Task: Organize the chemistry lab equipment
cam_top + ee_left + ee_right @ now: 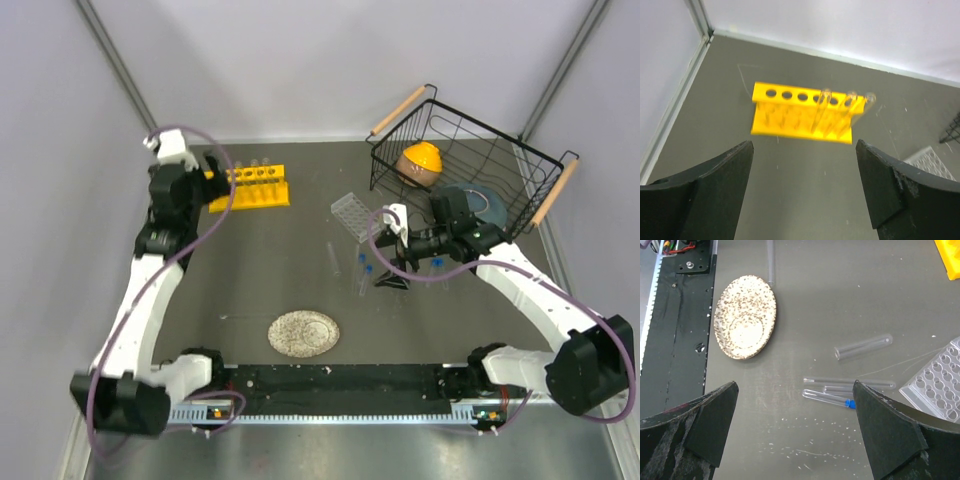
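Note:
The yellow six-hole tube rack stands at the back left; in the left wrist view the rack holds three clear test tubes in its right holes. My left gripper is open and empty just short of it. Loose test tubes lie mid-table; the right wrist view shows one short tube, a long thin one and a blue-capped vial. The clear grid rack lies beside them. My right gripper is open and empty above the tubes.
A black wire basket with wooden handles at the back right holds an orange-topped object and a dark bowl. A round speckled plate lies near the front edge. Another blue-capped vial lies under the right arm.

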### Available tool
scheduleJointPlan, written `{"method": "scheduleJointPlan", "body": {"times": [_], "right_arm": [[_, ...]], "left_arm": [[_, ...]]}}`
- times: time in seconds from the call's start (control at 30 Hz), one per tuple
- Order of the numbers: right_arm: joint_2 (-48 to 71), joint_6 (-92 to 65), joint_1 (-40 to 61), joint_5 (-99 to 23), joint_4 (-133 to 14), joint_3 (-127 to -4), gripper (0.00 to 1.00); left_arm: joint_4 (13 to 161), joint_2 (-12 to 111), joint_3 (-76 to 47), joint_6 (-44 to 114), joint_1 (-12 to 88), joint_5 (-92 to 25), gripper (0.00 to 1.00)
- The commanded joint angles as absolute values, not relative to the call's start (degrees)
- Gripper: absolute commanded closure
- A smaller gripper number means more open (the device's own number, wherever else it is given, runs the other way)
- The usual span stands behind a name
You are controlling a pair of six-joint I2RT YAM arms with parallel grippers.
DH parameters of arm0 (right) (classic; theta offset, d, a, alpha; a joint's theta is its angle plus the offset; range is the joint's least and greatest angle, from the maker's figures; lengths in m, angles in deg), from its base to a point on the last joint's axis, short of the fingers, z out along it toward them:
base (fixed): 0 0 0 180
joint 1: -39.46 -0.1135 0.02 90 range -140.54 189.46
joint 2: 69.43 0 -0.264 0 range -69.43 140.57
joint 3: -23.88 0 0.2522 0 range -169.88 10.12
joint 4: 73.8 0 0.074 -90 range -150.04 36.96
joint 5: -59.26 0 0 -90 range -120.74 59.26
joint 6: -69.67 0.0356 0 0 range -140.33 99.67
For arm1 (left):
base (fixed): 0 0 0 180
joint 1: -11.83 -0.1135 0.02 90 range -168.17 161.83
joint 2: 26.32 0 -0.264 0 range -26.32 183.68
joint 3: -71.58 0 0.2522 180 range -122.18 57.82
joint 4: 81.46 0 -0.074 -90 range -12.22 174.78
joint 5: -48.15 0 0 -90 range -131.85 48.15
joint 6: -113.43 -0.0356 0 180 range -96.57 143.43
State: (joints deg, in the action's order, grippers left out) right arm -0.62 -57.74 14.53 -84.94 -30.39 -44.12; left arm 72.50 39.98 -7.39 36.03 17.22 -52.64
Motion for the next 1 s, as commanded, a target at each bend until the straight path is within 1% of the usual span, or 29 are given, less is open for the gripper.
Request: {"method": "scheduleJointPlan", "body": {"times": [0.0, 0.03, 0.07, 0.17, 0.2, 0.27, 0.3, 0.33, 0.37, 0.4, 0.47, 0.5, 0.53, 0.57, 0.63, 0.67, 0.7, 0.73, 0.8, 0.87, 0.9, 0.97], "right_arm": [[-2.55, -61.11, 15.11, -89.44, -31.39, -43.32, 0.01], [-2.55, -61.28, 15.02, -90.06, -31.47, -43.05, 0.01], [-2.55, -61.89, 15.02, -90.85, -31.56, -42.62, 0.01], [-2.11, -63.64, 15.11, -94.97, -32.18, -41.74, 0.01], [-1.94, -64.27, 14.68, -98.99, -32.18, -41.65, 0.01], [-1.41, -63.84, 12.22, -99.56, -31.22, -42.78, 0.01], [-1.06, -63.92, 10.64, -96.69, -29.91, -43.83, 0.01], [1.47, -64.18, 6.89, -94.83, -28.15, -45.41, 0.01], [2.89, -63.92, 5.02, -92.99, -24.48, -48.99, 0.01], [4.12, -63.4, 2.92, -88.88, -23.84, -50.33, 0.01], [8.24, -61.04, -3.5, -84.03, -23.92, -54.01, 0.01], [10.0, -60.24, -5.44, -79.22, -24.09, -55.34, 0.01], [11.59, -58.93, -9.63, -76.65, -24.61, -56.66, 0.01], [14.91, -55.78, -11.33, -73.92, -26.19, -59.29, 0.01], [17.65, -50.6, -14.49, -66.54, -28.47, -62.54, 0.01], [20.71, -49.08, -16.77, -64.25, -29.79, -63.87, 0.01], [22.13, -47.68, -17.84, -61.79, -31.2, -65.19, 0.01], [23.8, -43.66, -18.37, -60.29, -32.34, -67.55, 0.01], [28.44, -40.47, -19.6, -58.52, -33.67, -70.46, 0.01], [31.1, -35.81, -19.78, -59.04, -34.2, -74.5, 0.01], [33.98, -34.75, -19.87, -59.83, -34.11, -75.74, 0.01], [36.2, -33.25, -20.39, -59.75, -34.03, -78.73, 0.01]], "left_arm": [[70.98, 25.3, 2.5, 39.08, 17.28, -52.05, 0.09], [70.19, 20.13, 4.02, 38.99, 17.28, -51.53, 0.05], [69.05, 17.73, 5.42, 38.9, 17.28, -51.35, 0.04], [64.13, 9.29, 10.69, 37.5, 17.28, -49.94, 0.04], [61.95, 7.53, 11.67, 37.24, 17.28, -49.85, 0.04], [60.26, 2.52, 13.43, 37.06, 17.28, -50.81, 0.04], [59.38, 1.11, 15.09, 36.88, 17.28, -51.25, 0.04], [58.07, -1.51, 15.89, 36.88, 17.28, -52.04, 0.04], [57.53, -2.67, 17.2, 36.97, 17.28, -52.57, 0.04], [57.27, -3.9, 17.83, 36.97, 17.28, -53.01, 0.04], [56.48, -6.28, 17.31, 36.97, 17.28, -54.68, 0.04], [56.39, -6.72, 16.87, 36.53, 17.28, -55.12, 0.04], [56.3, -7.42, 16.52, 36.1, 17.28, -55.47, 0.04], [55.95, -7.69, 16.17, 35.39, 17.28, -57.22, 0.04], [55.07, -8.83, 16.16, 34.95, 17.37, -59.94, 0.04], [54.29, -9.44, 16.51, 35.64, 17.37, -64.05, 0.04], [54.1, -11.19, 16.69, 36.43, 17.37, -65.57, 0.04], [54.1, -12.25, 17.04, 36.79, 17.37, -66.89, 0.04], [54.63, -15.23, 17.65, 37.85, 17.37, -70.49, 0.04], [54.72, -17.26, 18.09, 38.55, 17.37, -72.95, 0.04], [55.07, -19.36, 18.36, 38.73, 17.37, -75.75, 0.02], [55.68, -21.3, 19.06, 38.9, 17.37, -77.18, 0.02]]}}
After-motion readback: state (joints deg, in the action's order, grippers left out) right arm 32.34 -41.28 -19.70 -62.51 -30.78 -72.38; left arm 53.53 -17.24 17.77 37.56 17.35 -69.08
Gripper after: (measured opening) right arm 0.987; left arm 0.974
